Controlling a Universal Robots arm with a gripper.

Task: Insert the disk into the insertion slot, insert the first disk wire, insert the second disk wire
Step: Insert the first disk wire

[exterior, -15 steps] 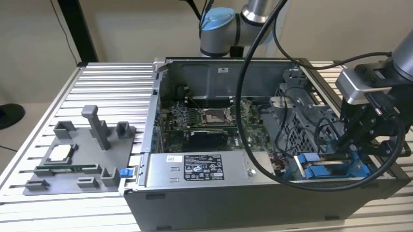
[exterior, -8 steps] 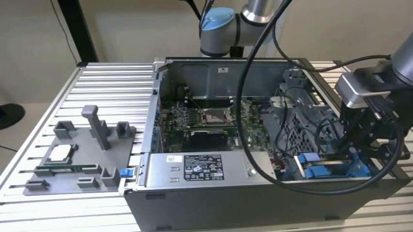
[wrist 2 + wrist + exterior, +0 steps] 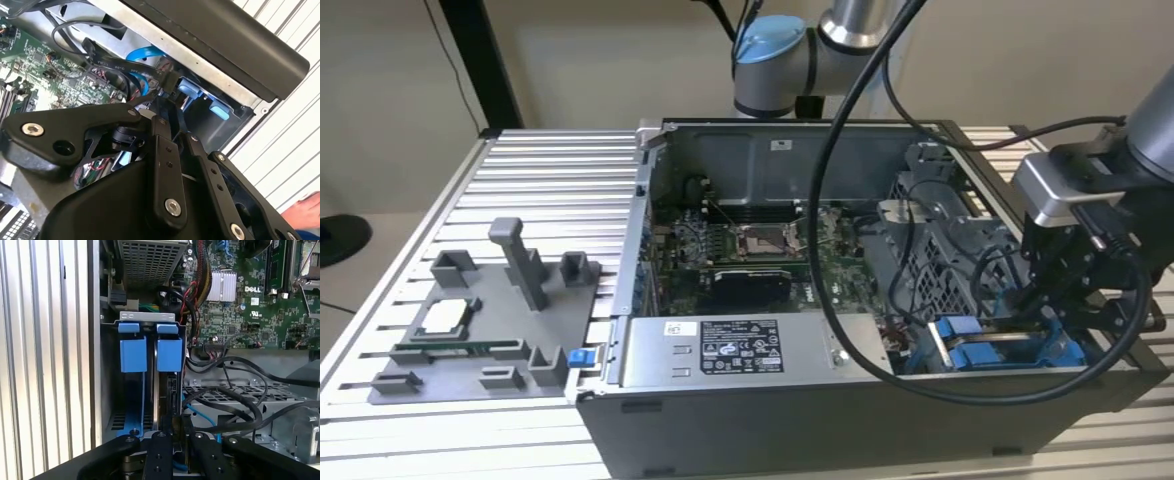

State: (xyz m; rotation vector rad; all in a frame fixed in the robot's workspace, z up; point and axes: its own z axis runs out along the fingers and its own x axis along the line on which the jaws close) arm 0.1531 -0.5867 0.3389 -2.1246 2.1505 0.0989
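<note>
On the exterior view's left of the drive bay sits the labelled power-supply box. In the bay, the disk looks seated in its slot, so that step seems done; the wires seem unfinished. Your pincer, pressed nearly together, appears to pinch a black wire at the disk's edge.

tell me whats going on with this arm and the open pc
A robot arm is working inside an open computer case. Its pincer is down at the drive bay, close to the end of the disk, which already sits in its slot in its blue carrier. Black cables run beside the bay; whether one is plugged into the disk cannot be told.
</note>
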